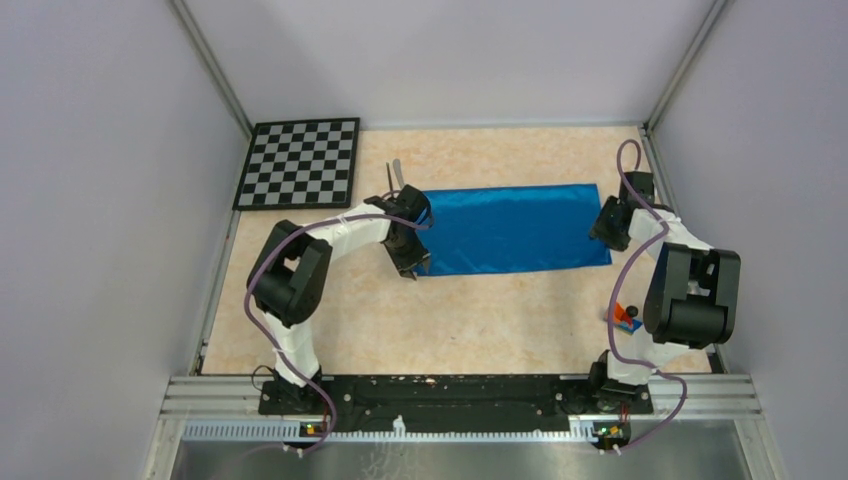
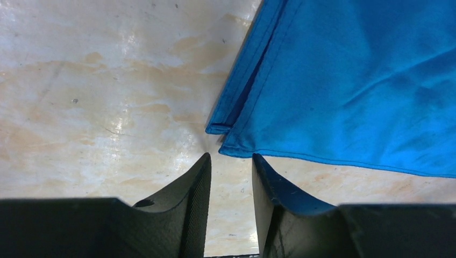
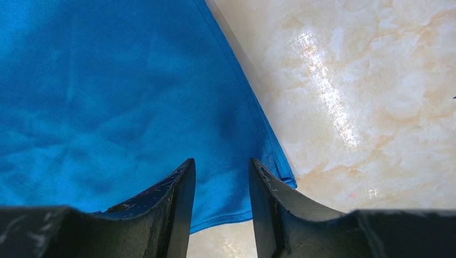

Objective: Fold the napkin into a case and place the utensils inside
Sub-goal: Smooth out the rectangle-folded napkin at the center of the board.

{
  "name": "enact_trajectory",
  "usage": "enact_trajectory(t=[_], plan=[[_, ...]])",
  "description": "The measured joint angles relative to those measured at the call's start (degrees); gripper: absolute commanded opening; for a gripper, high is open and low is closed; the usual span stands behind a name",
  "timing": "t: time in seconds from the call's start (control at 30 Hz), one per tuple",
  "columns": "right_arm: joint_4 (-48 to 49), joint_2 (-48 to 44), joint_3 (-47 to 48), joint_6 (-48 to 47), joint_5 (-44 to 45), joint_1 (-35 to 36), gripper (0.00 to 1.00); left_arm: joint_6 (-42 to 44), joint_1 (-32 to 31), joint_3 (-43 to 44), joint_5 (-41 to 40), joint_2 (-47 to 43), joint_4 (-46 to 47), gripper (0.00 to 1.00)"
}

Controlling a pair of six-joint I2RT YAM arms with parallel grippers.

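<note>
Folding step: napkin [image 1: 515,228] flat. I have left gripper [image 2: 231,158], right gripper [image 3: 221,164] at near corners, jaws spread, empty. Next: pinch corners, fold over.

free: bare surface [image 1: 480,320] on the near side of the napkin [image 1: 510,228] | blocked: checkerboard [image 1: 300,163] in far-left corner, utensils [image 1: 396,172] beside the napkin's left end (partly hidden by the left arm [image 1: 340,232]) | bounds: walls [image 1: 450,60] on three sides

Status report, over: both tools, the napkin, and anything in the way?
Left tool open, just short of napkin corner. Right tool open over its right end. Napkin flat, folded in layers. Utensils beyond left tool; nothing on the cloth.
</note>
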Motion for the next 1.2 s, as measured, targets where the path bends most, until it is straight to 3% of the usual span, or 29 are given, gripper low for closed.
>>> enact_trajectory(t=[0.2, 0.4, 0.5, 0.63, 0.77, 1.03, 1.2], plan=[[0.02, 0.0, 0.0, 0.02, -0.37, -0.31, 0.41, -1.05, 0.0, 0.83, -0.31, 1.77, -1.18, 0.34], [0.0, 0.0, 0.0, 0.13, -0.35, -0.42, 0.48, -1.4, 0.0, 2.14, -0.98, 2.95, -2.12, 0.26], [0.0, 0.02, -0.02, 0.11, -0.35, -0.66, 0.5, -1.4, 0.0, 2.91, -1.31, 3.56, -2.62, 0.19], [0.02, 0.02, -0.68, 0.11, -0.31, -0.9, 0.49, -0.94, 0.0, 3.02, -1.57, 3.63, -2.51, 0.0], [-0.22, 0.02, -1.25, 0.11, -0.31, -1.09, 0.44, 0.15, 0.0, 3.19, -1.57, 3.63, -1.92, 0.0], [-0.28, 0.7, -1.25, 0.13, -0.02, -1.53, 0.45, 2.05, 0.0, 3.17, -3.06, 3.23, 0.26, 0.0], [-0.24, 1.53, -1.25, 0.2, -0.07, -1.53, 0.28, 4.37, 0.0, 3.17, -3.06, 2.38, 2.03, 0.0]])
